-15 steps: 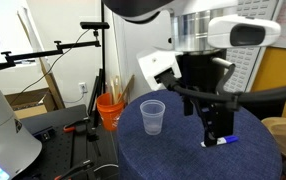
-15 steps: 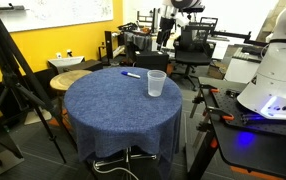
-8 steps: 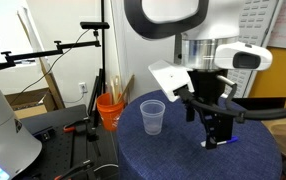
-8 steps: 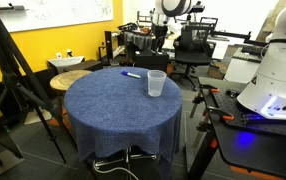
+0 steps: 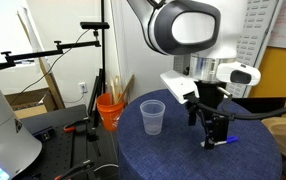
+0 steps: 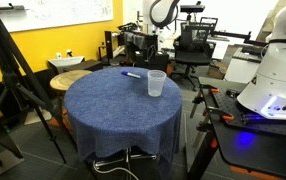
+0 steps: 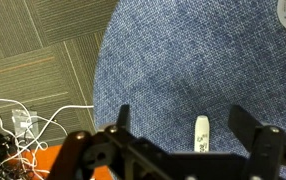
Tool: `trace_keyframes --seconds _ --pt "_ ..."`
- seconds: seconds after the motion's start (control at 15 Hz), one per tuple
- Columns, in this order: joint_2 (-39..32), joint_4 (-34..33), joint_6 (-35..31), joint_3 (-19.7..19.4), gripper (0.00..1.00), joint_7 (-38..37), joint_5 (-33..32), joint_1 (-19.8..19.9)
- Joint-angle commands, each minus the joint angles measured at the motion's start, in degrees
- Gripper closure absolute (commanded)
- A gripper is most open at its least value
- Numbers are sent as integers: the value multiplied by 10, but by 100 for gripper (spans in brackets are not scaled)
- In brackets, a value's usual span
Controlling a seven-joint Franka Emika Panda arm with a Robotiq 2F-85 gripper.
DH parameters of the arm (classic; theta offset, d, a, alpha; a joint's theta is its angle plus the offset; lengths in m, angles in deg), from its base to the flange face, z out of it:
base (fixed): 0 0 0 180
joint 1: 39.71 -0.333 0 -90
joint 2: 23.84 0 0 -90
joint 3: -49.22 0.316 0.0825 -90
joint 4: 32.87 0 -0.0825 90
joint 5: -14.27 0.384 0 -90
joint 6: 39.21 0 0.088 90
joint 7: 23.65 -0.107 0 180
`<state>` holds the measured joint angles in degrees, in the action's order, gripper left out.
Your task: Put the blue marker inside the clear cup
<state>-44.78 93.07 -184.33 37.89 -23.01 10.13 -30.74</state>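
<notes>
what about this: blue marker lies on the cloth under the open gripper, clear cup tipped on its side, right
One part is wrong: the clear cup stands upright on the cloth, as both exterior views show. The blue marker does lie under the open gripper.

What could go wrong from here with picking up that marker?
The marker lies slightly off-centre between the open fingers, so one could nudge it and roll it away. The cup looks light; dropping the marker in might tip it.
</notes>
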Motion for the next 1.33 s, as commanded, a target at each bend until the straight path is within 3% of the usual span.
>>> trace_keyframes --seconds 0.0,0.6,1.07,1.2,1.27 --pt "-55 -73 46 5 0 -16 -6 -6" --pt "-191 -271 155 24 0 1 -2 -1" --pt "-281 -388 206 31 0 6 -5 -1" --pt "-300 -414 218 31 26 7 -6 -1" --pt "-307 -426 223 31 32 7 -5 -1"
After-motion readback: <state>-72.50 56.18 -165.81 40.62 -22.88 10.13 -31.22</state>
